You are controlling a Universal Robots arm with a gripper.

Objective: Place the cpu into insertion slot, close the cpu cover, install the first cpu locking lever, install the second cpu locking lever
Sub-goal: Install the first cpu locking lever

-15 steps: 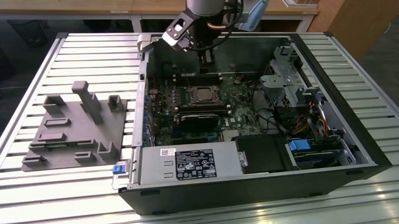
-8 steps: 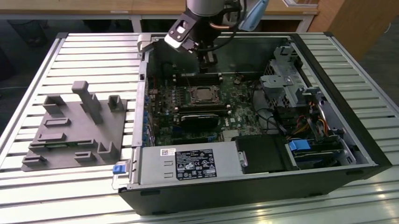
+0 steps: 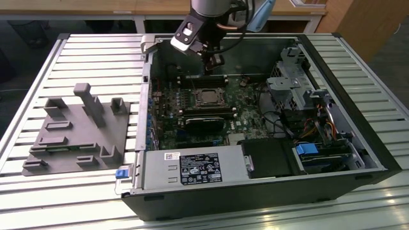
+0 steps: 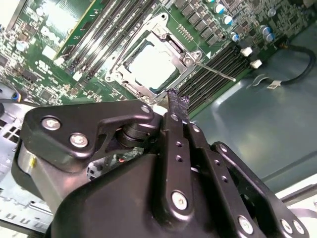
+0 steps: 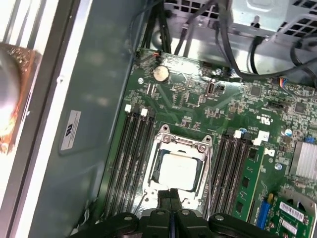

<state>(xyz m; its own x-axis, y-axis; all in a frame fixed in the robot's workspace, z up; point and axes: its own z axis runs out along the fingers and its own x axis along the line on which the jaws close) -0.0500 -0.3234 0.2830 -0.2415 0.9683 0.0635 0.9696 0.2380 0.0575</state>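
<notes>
We see an open computer case (image 3: 255, 196) lying on its side on a slatted metal table (image 3: 96, 48), with a grey moulded fixture (image 3: 76, 129) resting on the table at the exterior view's left. The gripper (image 3: 213, 67) hangs over the far part of the motherboard (image 3: 167, 125), near the rear wall of the case and beyond the socket. Its fingers (image 4: 177, 105) are pressed together with nothing between them, and in both wrist views the two black tips meet in a single narrow point.

The cpu (image 5: 179, 168) sits flat in the insertion slot (image 5: 155, 166), its pale metal top facing up. The cpu cover (image 5: 181, 145) lies down around it, so that the chip shows through the square cut-out. In the second wrist view a thin metal lever (image 4: 215, 71) juts out from one corner of the socket and crosses above the long black memory slots (image 5: 133, 148). We cannot tell whether any lever is latched.

In both wrist views the closed fingertips point at the edge of the socket frame, close beside it. We cannot tell whether they touch it. In the exterior view a long black part (image 3: 203, 125) sits just on the near side of the socket.
</notes>
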